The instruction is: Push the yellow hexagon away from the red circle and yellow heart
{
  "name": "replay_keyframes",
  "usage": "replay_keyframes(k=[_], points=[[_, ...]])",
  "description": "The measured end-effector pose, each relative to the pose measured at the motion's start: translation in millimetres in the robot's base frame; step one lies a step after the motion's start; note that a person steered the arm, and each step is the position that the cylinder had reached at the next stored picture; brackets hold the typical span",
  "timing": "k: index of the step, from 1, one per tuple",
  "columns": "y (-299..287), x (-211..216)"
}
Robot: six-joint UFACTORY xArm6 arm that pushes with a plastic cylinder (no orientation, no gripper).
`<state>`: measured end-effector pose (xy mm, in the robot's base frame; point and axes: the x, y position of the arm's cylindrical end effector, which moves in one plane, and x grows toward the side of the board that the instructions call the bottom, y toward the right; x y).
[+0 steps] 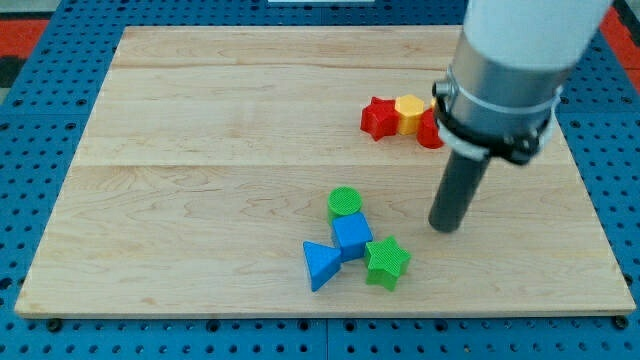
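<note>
One rod, no claw on this rig, so no open or closed state to report. My tip (446, 226) sits on the board (200, 150), right of centre. Yellow hexagon (409, 113) lies up and slightly left of my tip, well apart from it, touching the red star (377, 118) on its left. Red block (429, 131) on its right is partly hidden by the arm. Yellow heart barely visible. Green circle (345, 203), blue cube (352, 236), blue triangle (320, 265), green star (386, 261) cluster left of my tip.
</note>
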<state>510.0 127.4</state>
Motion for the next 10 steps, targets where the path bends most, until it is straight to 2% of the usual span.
replay_keyframes(k=[2,4,7,10], points=[[47,-85],[48,-134],[-43,-137],[-51,-106]])
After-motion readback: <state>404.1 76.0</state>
